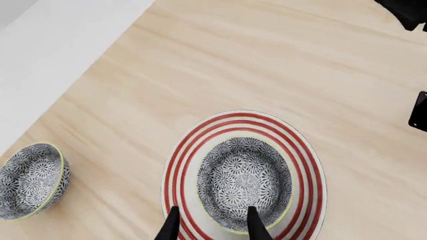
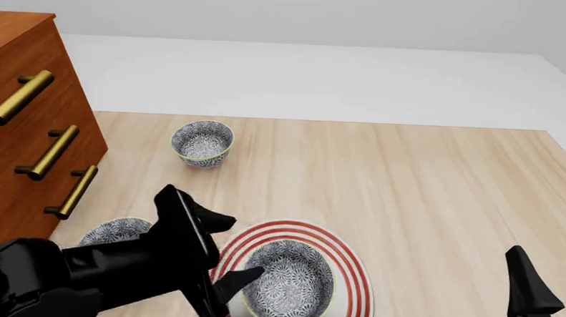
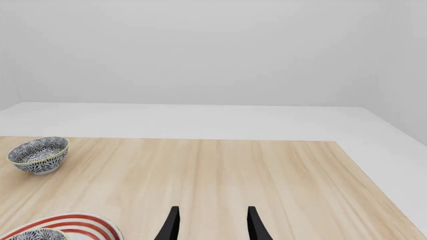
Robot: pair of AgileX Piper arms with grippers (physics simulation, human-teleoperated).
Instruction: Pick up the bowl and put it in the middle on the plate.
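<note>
The bowl (image 2: 289, 282) (image 1: 245, 182), patterned grey-blue and white with a yellowish rim, stands upright in the middle of the red-ringed white plate (image 2: 347, 267) (image 1: 308, 167). My left gripper (image 2: 242, 247) (image 1: 213, 226) is open just left of the bowl, holding nothing. One finger reaches over the bowl's near rim, the other over the plate's rings. At the table's front right corner my right gripper (image 2: 551, 274) (image 3: 213, 225) is open and empty, far from the plate. In the right wrist view only an edge of the plate (image 3: 80, 223) and of the bowl (image 3: 37, 235) shows.
A second look-alike bowl (image 2: 203, 142) (image 3: 39, 154) stands at the back left of the wooden table. A third bowl (image 2: 117, 231) (image 1: 30, 180) sits left of the plate, partly behind my left arm. A wooden dresser (image 2: 17, 118) with brass handles borders the table's left side.
</note>
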